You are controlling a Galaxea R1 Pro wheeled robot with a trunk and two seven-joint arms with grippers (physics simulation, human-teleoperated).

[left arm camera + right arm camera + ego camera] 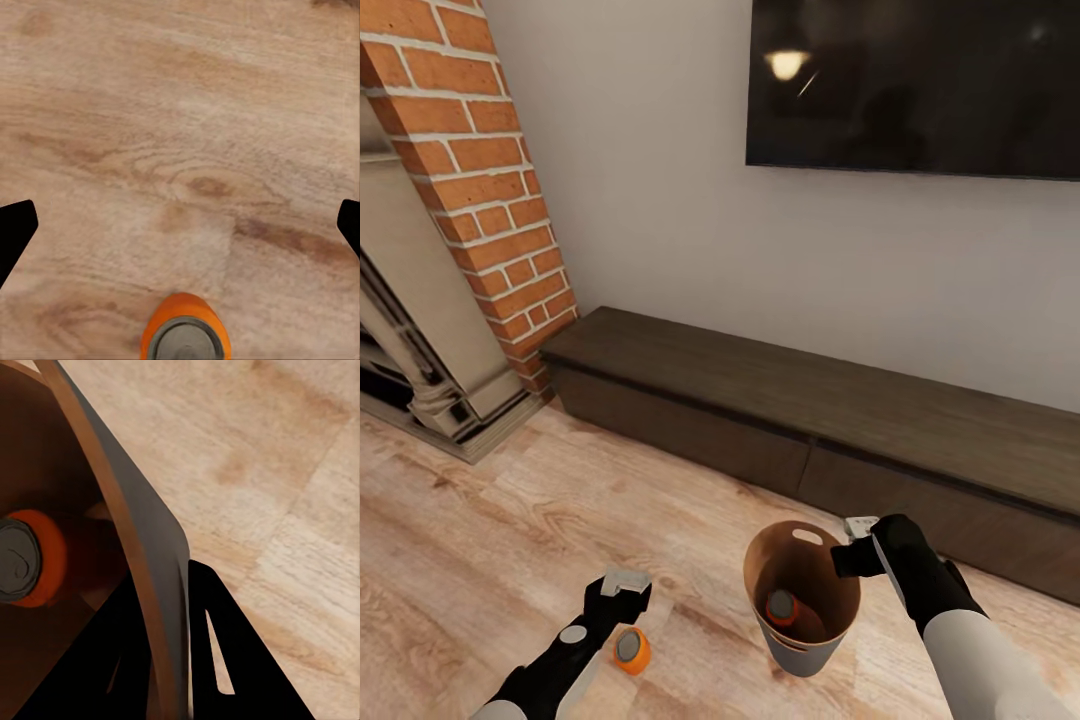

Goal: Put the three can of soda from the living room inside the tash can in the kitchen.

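Left gripper (pixel 622 590): jaws spread wide, empty, over the wooden floor (pixel 480 520).
Loose orange can (pixel 632 650): on the floor, near the left gripper.
Pail (pixel 800 650): near right, carried; right gripper (pixel 857 545) clamped on its rim.
Can in pail (pixel 782 607): orange, lying inside.
Step advice: centre the open jaws on the loose can before closing; keep pail level.
Bench (pixel 840 420): far, against the wall.
Writing: none legible.

can (pixel 782 607) in pail (pixel 838 622), can (pixel 631 650) left
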